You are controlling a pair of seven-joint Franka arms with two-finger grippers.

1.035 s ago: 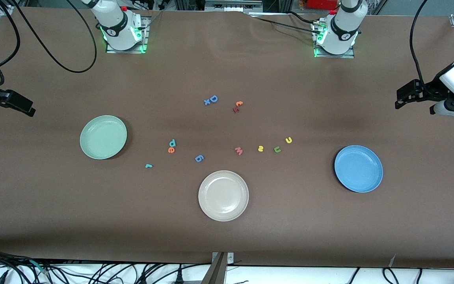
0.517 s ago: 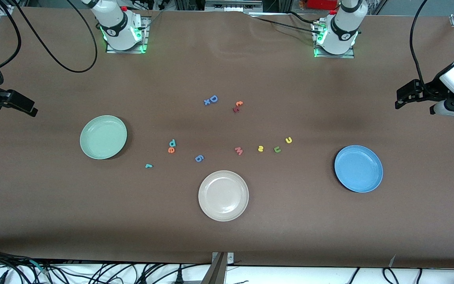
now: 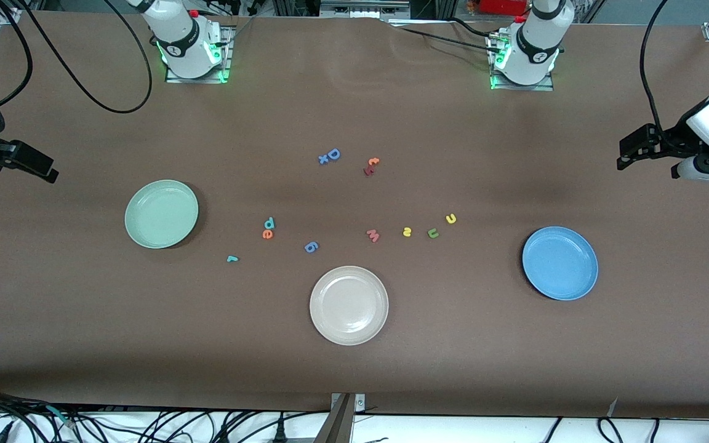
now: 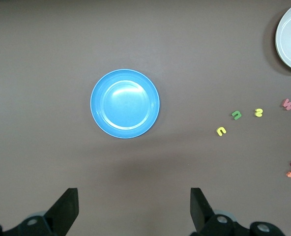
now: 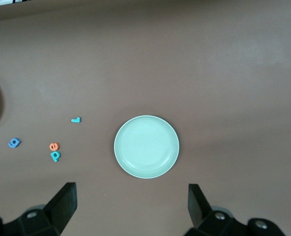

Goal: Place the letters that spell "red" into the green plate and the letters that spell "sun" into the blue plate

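The green plate [image 3: 161,213] [image 5: 146,146] lies toward the right arm's end, and the blue plate [image 3: 559,263] [image 4: 125,103] toward the left arm's end. Both are empty. Between them on the table lie the teal r [image 3: 232,259] [image 5: 75,119], orange e [image 3: 267,234] [image 5: 54,146], teal d [image 3: 269,222], yellow s [image 3: 407,232] [image 4: 258,112], green n [image 3: 432,233] [image 4: 236,115] and yellow u [image 3: 451,218] [image 4: 221,131]. My left gripper [image 3: 634,147] [image 4: 134,196] hangs open over the table's end past the blue plate. My right gripper [image 3: 22,161] [image 5: 132,191] hangs open past the green plate.
A beige plate [image 3: 349,304] sits nearer the front camera, mid-table. Other letters lie about: a blue g [image 3: 311,247], a pink m [image 3: 373,235], a blue D with an x [image 3: 330,155], and an orange and red pair [image 3: 371,166].
My right gripper has drifted very slightly. The left gripper, the plates and the letters have not moved.
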